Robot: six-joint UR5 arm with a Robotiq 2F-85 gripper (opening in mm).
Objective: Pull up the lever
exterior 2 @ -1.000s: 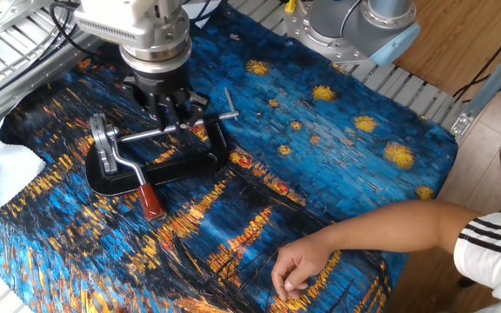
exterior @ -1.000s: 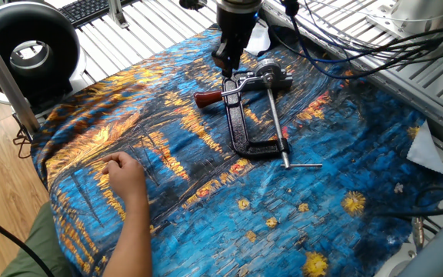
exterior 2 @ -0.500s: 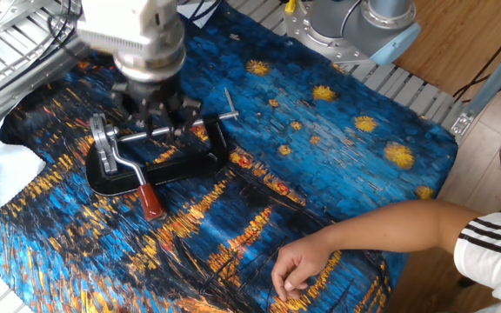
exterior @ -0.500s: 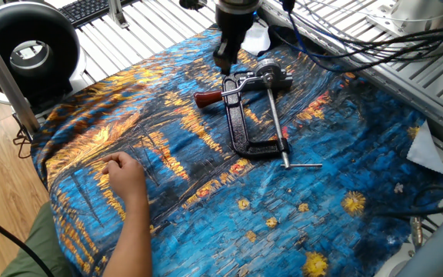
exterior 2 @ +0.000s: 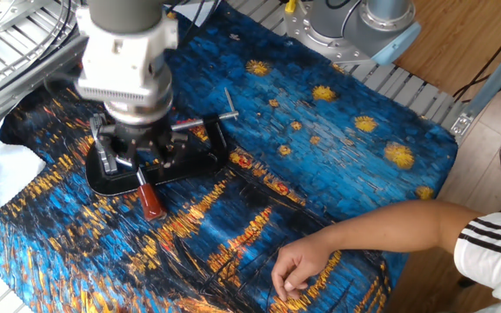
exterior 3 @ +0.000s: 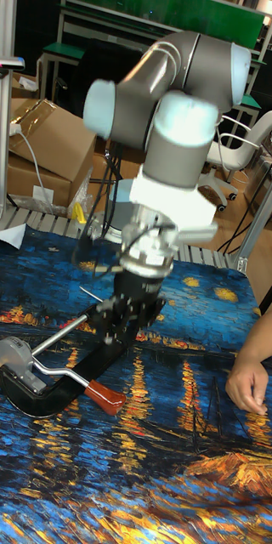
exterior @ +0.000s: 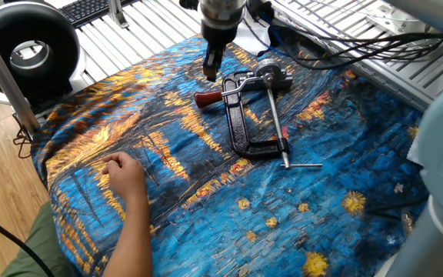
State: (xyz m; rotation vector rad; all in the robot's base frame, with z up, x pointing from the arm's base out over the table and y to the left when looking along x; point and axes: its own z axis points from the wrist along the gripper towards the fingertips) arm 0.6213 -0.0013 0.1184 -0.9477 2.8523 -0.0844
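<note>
A black C-shaped clamp (exterior: 241, 127) (exterior 2: 190, 161) (exterior 3: 55, 382) lies flat on the blue and orange painted cloth (exterior: 168, 200). Its lever (exterior: 206, 98) (exterior 2: 152, 202) (exterior 3: 106, 397), tipped with a dark red sleeve, lies low and points away from the clamp head. My gripper (exterior: 209, 68) (exterior 2: 137, 158) (exterior 3: 125, 330) hangs well above the cloth beside the clamp head, over the lever's arm and apart from it. Its fingers stand open with nothing between them, though they are motion-blurred in the tall fixed view.
A silver threaded rod (exterior: 277, 127) with a small crossbar runs through the clamp. A person's hand (exterior: 125, 173) (exterior 2: 298, 265) (exterior 3: 251, 378) rests on the cloth's near part. Cables (exterior: 344, 54) trail at the back, a black round device (exterior: 29, 50) stands at the left.
My gripper has slid from over the clamp's screw head sideways towards the lever's side. Clamp, lever and the person's hand have not moved.
</note>
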